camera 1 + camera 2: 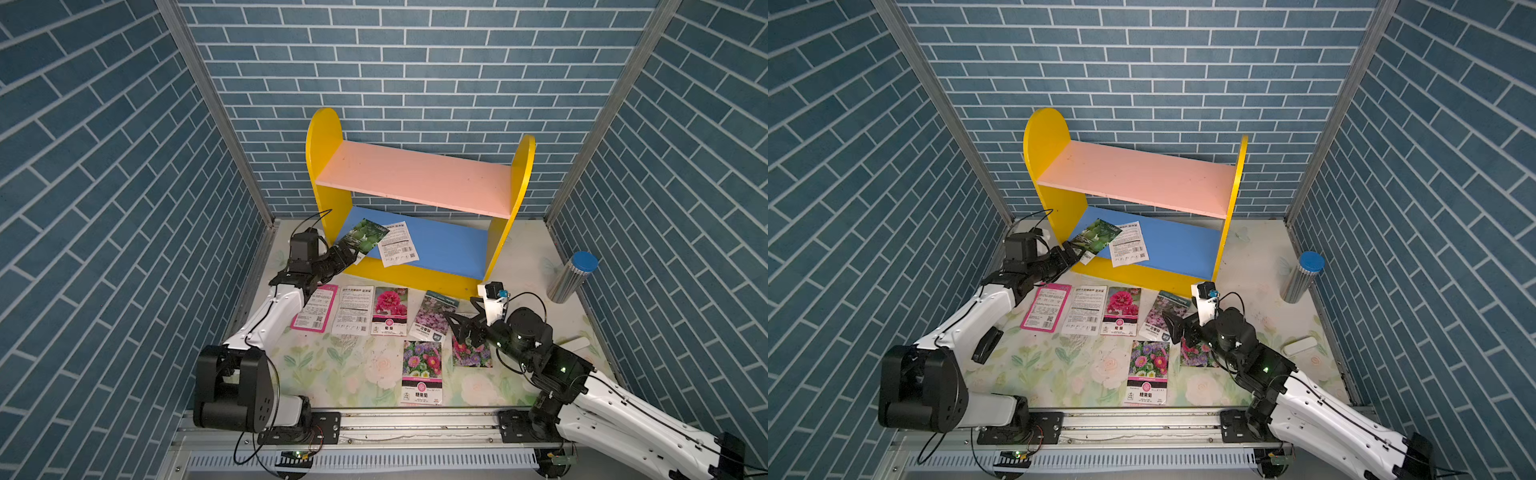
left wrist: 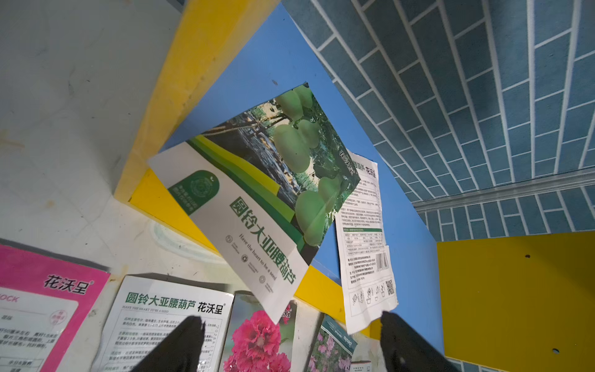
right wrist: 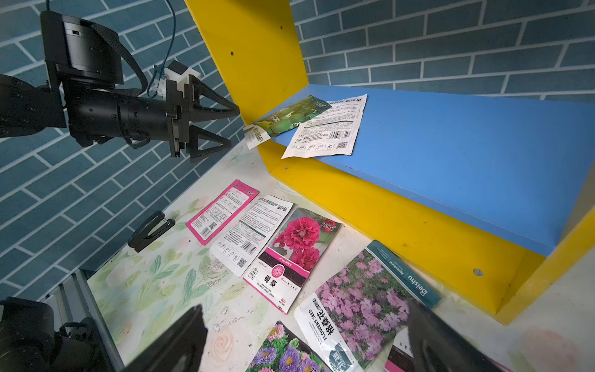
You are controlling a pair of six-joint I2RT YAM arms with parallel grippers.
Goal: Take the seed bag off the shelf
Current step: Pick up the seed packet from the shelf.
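Note:
The shelf [image 1: 415, 178] stands at the back, with a pale pink upper board and a blue lower board [image 1: 449, 249]. Two seed bags lie on the lower board's left end. A green gourd seed bag [image 1: 365, 237] [image 2: 257, 199] [image 3: 289, 117] overhangs the front left corner. Beside it lies a white printed bag [image 1: 399, 243] [image 2: 367, 241]. My left gripper [image 1: 349, 255] [image 2: 289, 322] [image 3: 235, 127] is open, and the green bag's hanging corner sits just at its fingertips without touching them. My right gripper [image 1: 453, 328] [image 3: 302, 319] hovers open and holds nothing, high over packets on the table.
Several seed packets lie on the floral table in front of the shelf, among them a pink one [image 1: 313, 307], a hollyhock one [image 1: 389, 311] and an aster one [image 1: 422, 372]. A silver cylinder with a blue lid [image 1: 573, 276] stands at the right. A black stapler [image 1: 986, 345] lies by the left arm.

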